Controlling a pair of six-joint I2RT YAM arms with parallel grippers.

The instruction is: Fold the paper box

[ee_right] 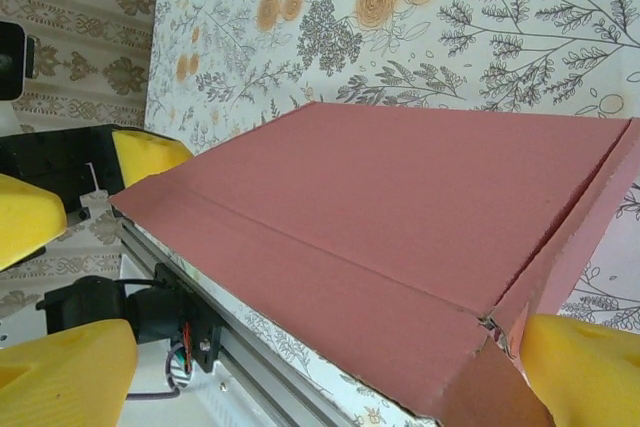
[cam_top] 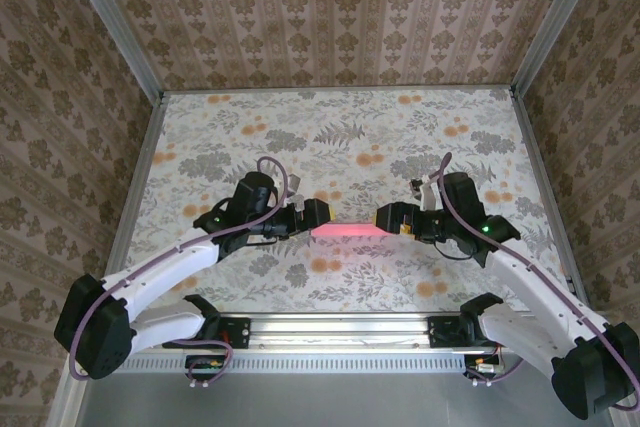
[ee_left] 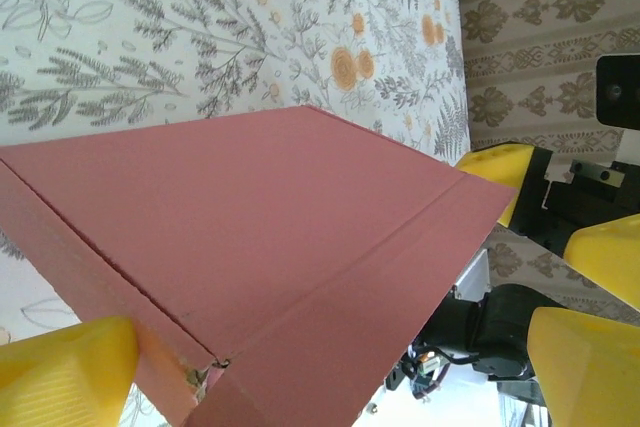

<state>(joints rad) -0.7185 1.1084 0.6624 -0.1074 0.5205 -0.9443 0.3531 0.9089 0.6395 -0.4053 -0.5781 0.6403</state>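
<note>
Pink creased-cardboard paper box is mid-table between our yellow-tipped left gripper and right gripper, both with jaws apart, one jaw touching each end. We judge folding partway: sides creased, flaps not yet closed.

Pink paper box — creased, apparently half-folded.

- Table: floral-print cover, grey foliage, orange blooms.
- Walls: brown damask paper, around table's far and side edges.
- Metal rail: along table's near edge.
</note>
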